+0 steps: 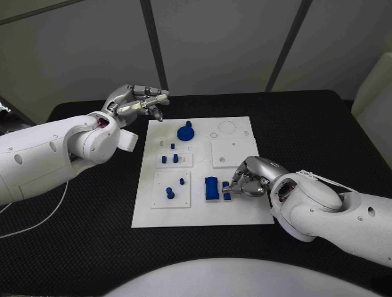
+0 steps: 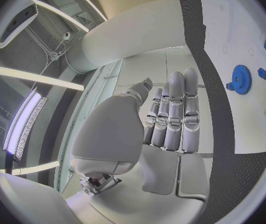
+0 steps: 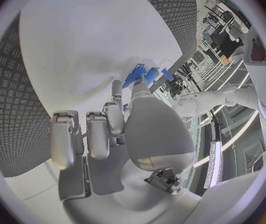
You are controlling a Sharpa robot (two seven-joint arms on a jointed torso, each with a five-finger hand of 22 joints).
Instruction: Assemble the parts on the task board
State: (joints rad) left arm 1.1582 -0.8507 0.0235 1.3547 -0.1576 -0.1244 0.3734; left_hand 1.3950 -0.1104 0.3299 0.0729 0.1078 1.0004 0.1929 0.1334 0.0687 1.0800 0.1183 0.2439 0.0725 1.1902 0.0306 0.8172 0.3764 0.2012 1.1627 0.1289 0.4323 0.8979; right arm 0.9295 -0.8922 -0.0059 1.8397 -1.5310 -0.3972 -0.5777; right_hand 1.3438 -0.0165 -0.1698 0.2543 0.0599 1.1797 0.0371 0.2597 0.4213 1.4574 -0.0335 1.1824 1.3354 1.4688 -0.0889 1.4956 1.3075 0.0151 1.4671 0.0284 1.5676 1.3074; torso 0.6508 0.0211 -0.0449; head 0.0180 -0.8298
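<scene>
The white task board (image 1: 236, 207) lies mid-table. On it a blue gear (image 1: 186, 132) sits at the far end, small blue pegs (image 1: 169, 159) stand in a plate, two more pegs (image 1: 175, 187) stand nearer, and a blue block (image 1: 211, 187) is beside them. My right hand (image 1: 250, 177) hovers over the board's right side, thumb and a finger pinching a small blue part (image 1: 227, 190) next to the block; a sliver of that blue part (image 3: 127, 107) shows between them. My left hand (image 1: 139, 101) hovers off the board's far left corner, fingers (image 2: 173, 117) straight, holding nothing. The gear (image 2: 240, 78) lies nearer, to the right of it.
The black table (image 1: 321, 124) surrounds the board, with bare room to the right and the near left. One blank white square plate (image 1: 229, 153) and round holes (image 1: 225, 128) occupy the board's far right part. A thin white cable (image 1: 36, 216) trails over the table at the left.
</scene>
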